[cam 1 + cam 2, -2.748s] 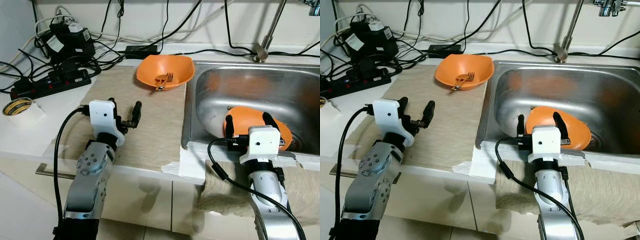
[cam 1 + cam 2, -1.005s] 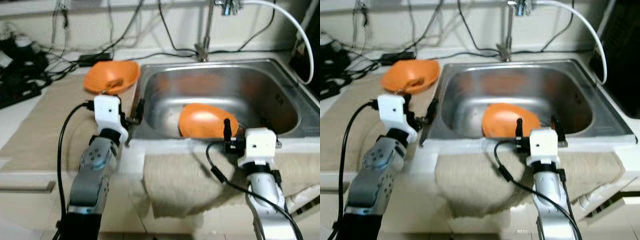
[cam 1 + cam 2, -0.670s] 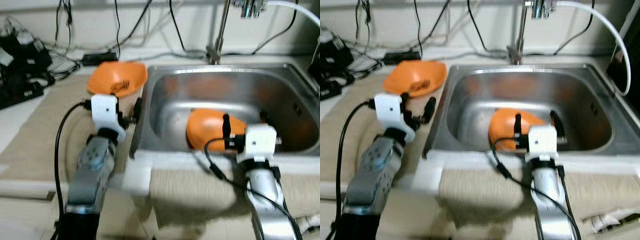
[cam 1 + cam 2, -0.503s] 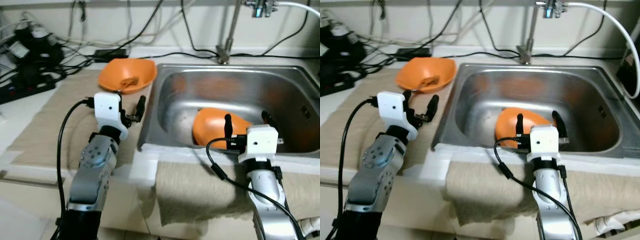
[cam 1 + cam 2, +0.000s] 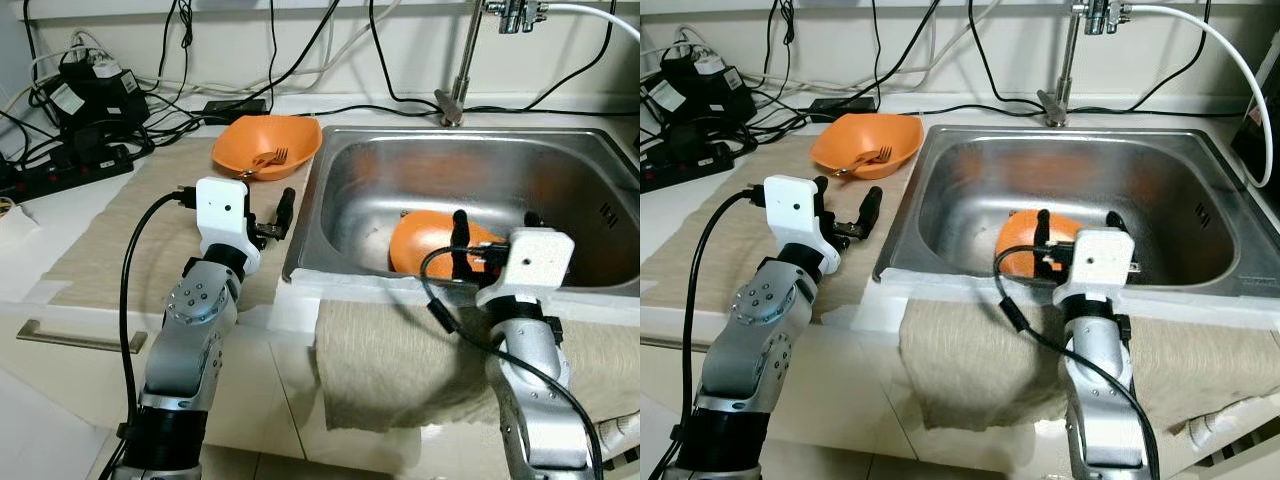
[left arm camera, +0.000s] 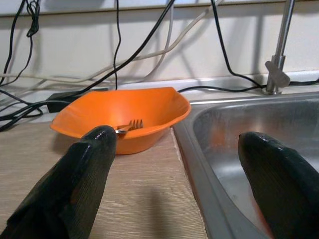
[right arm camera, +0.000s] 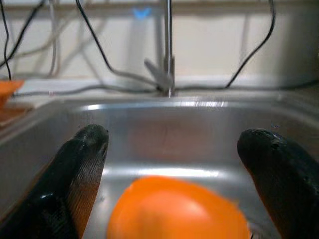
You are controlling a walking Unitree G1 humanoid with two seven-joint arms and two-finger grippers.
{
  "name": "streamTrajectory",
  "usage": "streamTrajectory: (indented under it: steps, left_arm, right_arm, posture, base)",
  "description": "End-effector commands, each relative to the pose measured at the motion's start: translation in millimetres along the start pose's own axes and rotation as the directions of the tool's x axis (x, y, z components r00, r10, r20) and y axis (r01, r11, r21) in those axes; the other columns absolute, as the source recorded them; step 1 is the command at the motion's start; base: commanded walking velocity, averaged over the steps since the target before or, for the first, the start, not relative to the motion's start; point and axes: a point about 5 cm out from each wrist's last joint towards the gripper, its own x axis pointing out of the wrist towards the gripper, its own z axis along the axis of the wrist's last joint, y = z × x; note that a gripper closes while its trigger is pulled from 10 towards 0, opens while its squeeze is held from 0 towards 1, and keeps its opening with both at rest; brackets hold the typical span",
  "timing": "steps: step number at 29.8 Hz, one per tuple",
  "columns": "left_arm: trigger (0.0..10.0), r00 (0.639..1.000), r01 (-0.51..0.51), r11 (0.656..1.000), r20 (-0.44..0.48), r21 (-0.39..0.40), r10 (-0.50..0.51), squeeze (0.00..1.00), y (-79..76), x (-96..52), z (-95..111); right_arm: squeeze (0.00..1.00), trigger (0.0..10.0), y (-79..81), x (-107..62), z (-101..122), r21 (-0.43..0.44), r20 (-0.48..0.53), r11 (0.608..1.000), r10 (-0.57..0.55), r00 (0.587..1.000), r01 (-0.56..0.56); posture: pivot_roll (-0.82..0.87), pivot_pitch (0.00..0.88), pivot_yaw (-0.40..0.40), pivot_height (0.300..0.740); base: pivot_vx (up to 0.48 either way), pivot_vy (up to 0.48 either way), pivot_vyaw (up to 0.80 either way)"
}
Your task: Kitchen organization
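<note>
An orange bowl [image 5: 266, 143] with a fork [image 5: 268, 158] in it stands on the beige mat left of the steel sink [image 5: 560, 170]. A second orange bowl [image 5: 430, 240] lies upside down in the sink's basin. My left gripper [image 5: 262, 222] hovers open over the mat, short of the first bowl [image 6: 124, 112], nothing between its fingers. Open as well, my right gripper [image 5: 495, 235] is at the sink's front rim, pointing over the overturned bowl [image 7: 174, 209].
A power strip, adapters and tangled cables [image 5: 90, 90] crowd the back left of the counter. The faucet [image 5: 460, 60] rises behind the sink. A beige towel [image 5: 400, 360] hangs over the counter's front edge. A tape roll [image 5: 5, 205] sits at the far left.
The whole picture has swung and sharpened as the camera moved. Both grippers stay open and both bowls sit where they were.
</note>
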Motion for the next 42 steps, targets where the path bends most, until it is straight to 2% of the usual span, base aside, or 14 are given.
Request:
streamTrajectory:
  steps: [1,10,12,13,14,15,19,21,23,25,28,32,34,42]
  left_arm:
    - [10.0,1.0,-0.014,1.0,-0.012,-0.007,0.014,0.0,2.2,1.7,-1]
    - [10.0,1.0,-0.018,1.0,-0.02,-0.015,0.018,0.0,1.4,0.4,-2]
    - [10.0,1.0,-0.018,1.0,-0.02,-0.016,0.018,0.0,1.9,1.3,-2]
    - [10.0,1.0,-0.017,1.0,-0.02,-0.013,0.017,0.0,2.4,3.0,-1]
    - [10.0,1.0,-0.017,1.0,-0.02,-0.013,0.017,0.0,2.4,3.0,-1]
    - [10.0,1.0,-0.01,1.0,-0.022,-0.002,0.01,0.0,2.7,8.2,-1]
    - [10.0,1.0,-0.007,1.0,-0.025,0.006,0.007,0.0,3.3,14.4,-1]
    - [10.0,1.0,-0.007,1.0,-0.029,0.009,0.007,0.0,4.7,22.9,1]
    - [10.0,1.0,-0.007,1.0,-0.029,0.009,0.007,0.0,4.7,22.9,1]
    - [10.0,1.0,0.018,0.999,-0.025,0.027,-0.018,0.0,1.0,34.0,5]
    - [10.0,0.998,0.061,0.997,-0.031,0.053,-0.059,0.0,-9.2,46.0,8]
    - [10.0,0.997,0.073,0.995,-0.039,0.061,-0.07,0.0,-12.4,48.4,8]
    - [10.0,0.996,0.081,0.994,-0.043,0.074,-0.078,0.0,-17.4,56.5,8]
    - [10.0,0.997,0.072,0.993,-0.046,0.091,-0.068,0.0,-14.9,72.5,16]
  right_arm:
    - [0.0,10.0,2.9,1.8,1,0.012,-0.008,1.0,0.021,1.0,-0.021]
    - [0.0,10.0,11.1,1.8,2,-0.007,-0.042,0.994,0.11,0.993,-0.111]
    - [0.0,10.0,12.6,1.5,8,-0.005,-0.037,0.986,0.167,0.985,-0.168]
    - [0.0,10.0,13.4,0.1,13,0.005,-0.039,0.972,0.233,0.972,-0.233]
    - [0.0,10.0,13.4,0.1,13,0.005,-0.039,0.972,0.233,0.972,-0.233]
    - [0.0,10.0,7.1,-2.0,21,0.012,-0.046,0.954,0.301,0.953,-0.301]
    - [0.0,10.0,-0.8,-3.5,28,0.006,-0.051,0.937,0.349,0.936,-0.349]
    - [0.0,10.0,-8.4,-4.1,34,-0.005,-0.059,0.92,0.392,0.918,-0.393]
    - [0.0,10.0,-8.4,-4.1,34,-0.005,-0.059,0.92,0.392,0.918,-0.393]
    - [0.0,10.0,-13.1,-3.3,42,0.006,-0.058,0.901,0.433,0.9,-0.433]
    - [0.0,10.0,-9.7,-5.4,45,0.028,-0.067,0.872,0.49,0.869,-0.489]
    - [0.0,10.0,-9.1,-5.9,45,0.039,-0.071,0.87,0.493,0.867,-0.492]
    - [0.0,10.0,-5.4,-8.7,44,0.083,-0.08,0.866,0.499,0.863,-0.494]
    - [0.0,10.0,5.1,-16.6,40,0.145,-0.093,0.852,0.517,0.851,-0.502]
  posture:
    - [-0.05,0.0,0.089,0.736]
    - [-0.04,0.0,0.082,0.736]
    - [-0.04,0.0,0.082,0.736]
    - [-0.05,0.0,0.083,0.736]
    - [-0.05,0.0,0.083,0.736]
    - [-0.05,0.0,0.081,0.736]
    - [-0.06,0.0,0.08,0.736]
    - [-0.07,0.0,0.079,0.736]
    - [-0.07,0.0,0.079,0.736]
    - [-0.08,0.0,0.082,0.736]
    - [-0.08,0.0,0.088,0.736]
    - [-0.08,0.0,0.091,0.736]
    - [-0.08,0.0,0.095,0.736]
    - [-0.09,0.0,0.098,0.736]
  base:
    - [0.0,0.0,0.0]
    - [0.0,0.0,0.0]
    - [0.0,0.0,0.0]
    - [0.0,0.0,0.0]
    - [0.0,0.0,0.0]
    - [0.0,0.0,0.0]
    - [0.0,0.0,0.0]
    - [0.0,0.0,0.0]
    - [0.0,0.0,0.0]
    - [0.0,0.0,0.0]
    - [0.0,0.0,0.0]
    - [0.0,0.0,0.0]
    - [0.0,0.0,0.0]
    - [0.0,0.0,0.0]
